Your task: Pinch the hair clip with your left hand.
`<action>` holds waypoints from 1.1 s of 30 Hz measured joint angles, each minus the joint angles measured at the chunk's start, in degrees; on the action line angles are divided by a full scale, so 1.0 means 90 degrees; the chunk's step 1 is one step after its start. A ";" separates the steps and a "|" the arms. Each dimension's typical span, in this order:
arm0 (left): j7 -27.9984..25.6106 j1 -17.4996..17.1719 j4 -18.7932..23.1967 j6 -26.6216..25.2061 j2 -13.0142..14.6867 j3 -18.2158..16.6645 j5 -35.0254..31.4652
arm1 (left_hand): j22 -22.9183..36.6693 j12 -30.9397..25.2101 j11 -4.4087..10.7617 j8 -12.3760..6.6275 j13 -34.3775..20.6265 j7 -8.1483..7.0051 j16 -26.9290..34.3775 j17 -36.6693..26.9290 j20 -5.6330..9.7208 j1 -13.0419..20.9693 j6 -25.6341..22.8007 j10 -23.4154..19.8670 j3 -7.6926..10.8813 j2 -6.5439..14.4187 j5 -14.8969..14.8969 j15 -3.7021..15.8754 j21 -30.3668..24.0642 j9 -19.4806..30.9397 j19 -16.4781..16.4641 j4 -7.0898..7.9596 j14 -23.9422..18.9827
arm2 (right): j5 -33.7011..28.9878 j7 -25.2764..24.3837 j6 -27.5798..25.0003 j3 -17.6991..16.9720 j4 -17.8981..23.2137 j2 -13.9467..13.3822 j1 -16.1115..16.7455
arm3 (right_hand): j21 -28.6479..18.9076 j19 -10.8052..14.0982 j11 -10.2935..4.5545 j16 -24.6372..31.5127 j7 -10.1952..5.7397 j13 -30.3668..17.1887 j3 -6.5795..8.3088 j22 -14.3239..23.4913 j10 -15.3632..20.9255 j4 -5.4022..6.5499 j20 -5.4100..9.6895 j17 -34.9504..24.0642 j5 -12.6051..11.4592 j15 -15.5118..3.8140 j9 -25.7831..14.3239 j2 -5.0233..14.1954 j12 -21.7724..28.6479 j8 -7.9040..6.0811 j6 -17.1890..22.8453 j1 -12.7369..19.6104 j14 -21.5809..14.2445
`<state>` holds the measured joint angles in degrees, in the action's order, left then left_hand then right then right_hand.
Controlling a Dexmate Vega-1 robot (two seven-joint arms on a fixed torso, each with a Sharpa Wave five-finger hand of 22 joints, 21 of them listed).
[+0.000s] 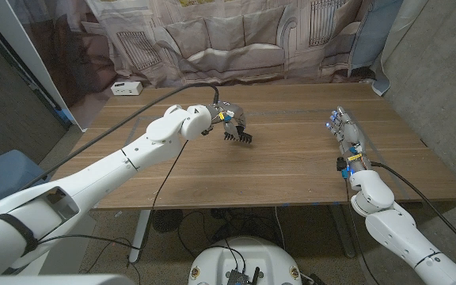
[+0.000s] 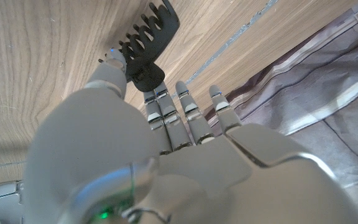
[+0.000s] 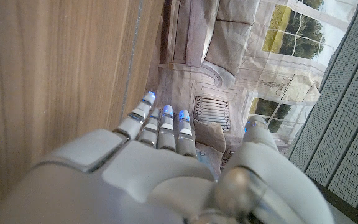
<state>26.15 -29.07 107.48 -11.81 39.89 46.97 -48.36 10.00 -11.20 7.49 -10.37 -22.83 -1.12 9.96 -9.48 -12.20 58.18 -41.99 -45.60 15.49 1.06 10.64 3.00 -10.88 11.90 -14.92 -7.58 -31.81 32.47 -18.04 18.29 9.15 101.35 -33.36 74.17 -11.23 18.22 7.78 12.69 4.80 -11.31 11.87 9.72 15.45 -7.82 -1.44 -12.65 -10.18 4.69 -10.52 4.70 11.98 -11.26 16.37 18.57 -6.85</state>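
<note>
Hair clip (image 2: 146, 43) black, toothed end visible, pinched by left hand (image 1: 226, 120) above wooden table (image 1: 291, 170), grip end partly visible between thumb and fingertips, right hand (image 1: 347, 136) unclenched, holding nothing.

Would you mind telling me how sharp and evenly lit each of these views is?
Head view: even, soft light and sharp, with only a faint shadow under the hair clip. Left wrist view: the clip's teeth are crisp, while the left hand is blurred nearest the lens. Right wrist view: the right hand is soft up close, with a window printed on a cloth behind it.
</note>
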 measured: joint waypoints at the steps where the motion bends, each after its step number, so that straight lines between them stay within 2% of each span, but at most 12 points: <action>1: 0.0003 0.0003 -0.0002 0.0000 -0.0001 0.0001 -0.0001 | 0.0000 0.0000 -0.0001 0.0000 0.0012 0.0000 0.0000 0.0000 -0.0020 0.0001 0.0020 0.0038 0.0000 0.0001 0.0000 0.0006 0.0000 0.0000 0.0020 0.0000 0.0006 | 0.0000 0.0000 -0.0001 -0.0003 0.0001 -0.0002 0.0003 | 0.0000 0.0000 0.0000 0.0000 0.0000 0.0000 0.0000 0.0000 0.0000 0.0000 0.0000 0.0000 0.0000 0.0000 0.0000 0.0000 0.0000 0.0000 0.0000 0.0000 0.0000; 9: 0.0047 0.0022 -0.0050 0.0000 -0.0027 0.0035 -0.0002 | 0.0000 0.0002 -0.0057 0.0000 0.0029 0.0021 0.0000 0.0000 -0.0040 -0.0031 0.0111 0.0103 -0.0027 0.0034 0.0000 0.0017 0.0000 0.0001 0.0040 0.0027 0.0073 | 0.0013 -0.0001 -0.0017 -0.0018 0.0003 -0.0004 0.0009 | 0.0000 0.0000 0.0000 0.0000 0.0000 0.0000 0.0000 0.0000 0.0000 0.0000 0.0000 0.0000 0.0000 0.0000 0.0000 0.0000 0.0000 0.0000 0.0000 0.0000 0.0000; 30: 0.0066 0.0032 -0.0128 -0.0060 -0.0075 0.0141 -0.0081 | 0.0000 0.0007 -0.0036 0.0000 0.0075 0.0021 0.0000 0.0000 0.0003 -0.0056 0.0110 0.0143 -0.0027 0.0059 0.0000 -0.0024 0.0000 -0.0021 0.0088 0.0027 0.0136 | 0.0064 0.0027 -0.0008 -0.0019 -0.0076 0.0015 0.0010 | 0.0000 0.0000 0.0000 0.0000 0.0023 0.0000 0.0000 0.0000 0.0000 0.0000 0.0000 0.0000 0.0000 0.0000 0.0000 0.0000 0.0000 0.0000 0.0023 0.0000 0.0000; 33: 0.0073 0.0032 -0.0139 -0.0066 -0.0083 0.0154 -0.0086 | -0.0001 0.0007 -0.0036 0.0000 0.0088 0.0021 0.0000 0.0000 0.0004 -0.0056 0.0110 0.0143 -0.0027 0.0059 0.0000 -0.0025 0.0000 -0.0021 0.0088 0.0026 0.0136 | 0.0069 0.0036 0.0013 -0.0019 -0.0090 0.0022 0.0010 | 0.0000 0.0072 0.0000 0.0000 0.0023 0.0000 0.0000 0.0000 0.0000 0.0000 0.0072 0.0000 0.0000 0.0000 0.0000 0.0000 0.0000 0.0000 0.0023 0.0000 0.0000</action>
<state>26.81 -28.78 106.23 -12.40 39.14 48.36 -49.13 10.00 -11.14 7.17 -10.37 -22.04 -0.93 9.96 -9.47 -12.17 57.67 -41.00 -44.31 15.25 1.59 10.64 2.78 -10.88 11.70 -14.13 -7.35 -30.58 33.09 -17.72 18.40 8.99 100.54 -33.17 74.26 -11.23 18.87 7.78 12.69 5.01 -11.31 11.87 9.72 15.45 -7.82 -0.79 -12.65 -10.18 4.70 -10.52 4.70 11.98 -11.26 16.58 18.57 -6.85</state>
